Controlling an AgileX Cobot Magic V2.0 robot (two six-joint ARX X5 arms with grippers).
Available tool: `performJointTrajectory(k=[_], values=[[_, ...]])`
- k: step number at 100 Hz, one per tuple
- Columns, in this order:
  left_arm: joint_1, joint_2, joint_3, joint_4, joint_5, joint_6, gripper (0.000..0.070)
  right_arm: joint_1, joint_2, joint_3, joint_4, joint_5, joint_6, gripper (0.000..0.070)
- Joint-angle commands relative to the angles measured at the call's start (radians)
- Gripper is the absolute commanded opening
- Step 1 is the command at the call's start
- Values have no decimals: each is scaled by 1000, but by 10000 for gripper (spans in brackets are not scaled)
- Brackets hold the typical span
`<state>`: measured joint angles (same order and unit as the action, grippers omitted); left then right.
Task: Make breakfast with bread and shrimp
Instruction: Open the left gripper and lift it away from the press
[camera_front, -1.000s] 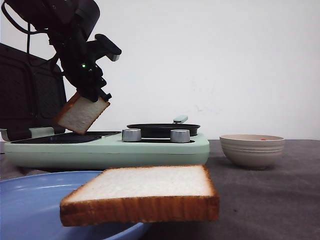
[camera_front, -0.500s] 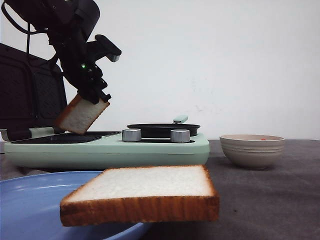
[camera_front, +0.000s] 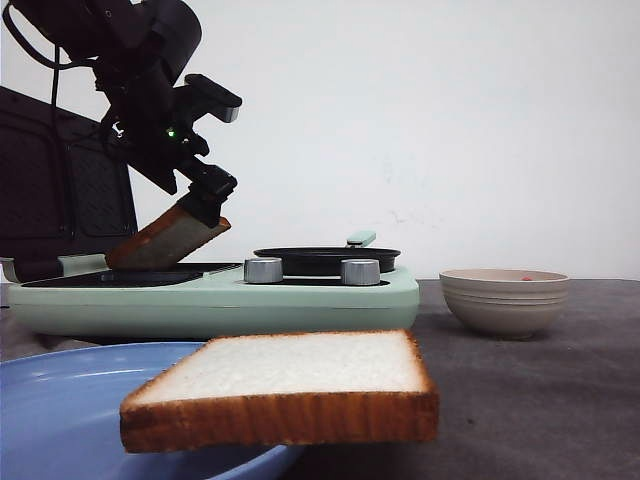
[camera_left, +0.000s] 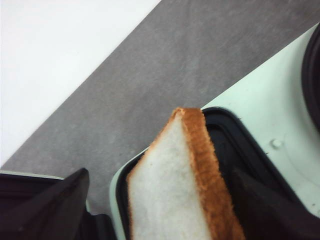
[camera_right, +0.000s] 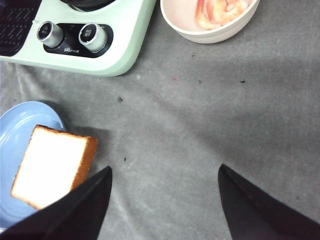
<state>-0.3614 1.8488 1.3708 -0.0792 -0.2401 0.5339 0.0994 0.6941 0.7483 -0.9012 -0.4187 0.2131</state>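
Golden-brown crust rims the slice of bread that the left gripper has let go of between its wide-spread fingers, leaning at a steep tilt. Its lower edge sits on the dark grill plate on the left half of the mint-green breakfast machine. In the left wrist view the same slice stands edge-on over the black plate recess, white crumb on one face and crust along the other side.

A second slice of bread lies flat on the blue plate at the near left, overhanging the plate's right rim. On the machine's right half a shallow black pan sits behind two silver knobs.

Farther right, on the grey table, stands a beige ribbed bowl. The right wrist view shows the shrimp inside that bowl, pinkish-orange against the pale wall.

The right gripper hangs above the bare table between plate and bowl, its fingers spread wide apart and holding nothing.
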Motion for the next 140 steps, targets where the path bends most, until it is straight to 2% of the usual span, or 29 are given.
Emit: performJointTrajectory(k=[1, 17, 39, 56, 68, 82, 91, 105, 120, 140], values=[[-5, 26, 26, 3, 15, -32, 517, 3, 3, 17, 5, -1, -12, 416], [-6, 26, 26, -3, 51, -57, 518, 3, 3, 17, 5, 0, -12, 416], [-5, 20, 31, -12, 51, -118, 517, 3, 3, 17, 5, 0, -12, 416], [-5, -25, 66, -95, 68, -190, 516, 3, 3, 17, 7, 0, -12, 416], [-4, -96, 84, -168, 105, -283, 515, 3, 3, 17, 7, 0, -12, 416], [19, -205, 84, -235, 196, -396, 514, 3, 3, 17, 7, -1, -12, 416], [32, -277, 84, -266, 208, -442, 514, 3, 3, 17, 7, -1, -12, 416], [55, -398, 84, -327, 240, -475, 513, 3, 3, 17, 9, -1, -12, 416], [88, -497, 79, -383, 326, -499, 510, 3, 3, 17, 10, -1, -12, 416], [136, -613, 13, -423, 384, -528, 510, 3, 3, 17, 6, -8, -11, 416]])
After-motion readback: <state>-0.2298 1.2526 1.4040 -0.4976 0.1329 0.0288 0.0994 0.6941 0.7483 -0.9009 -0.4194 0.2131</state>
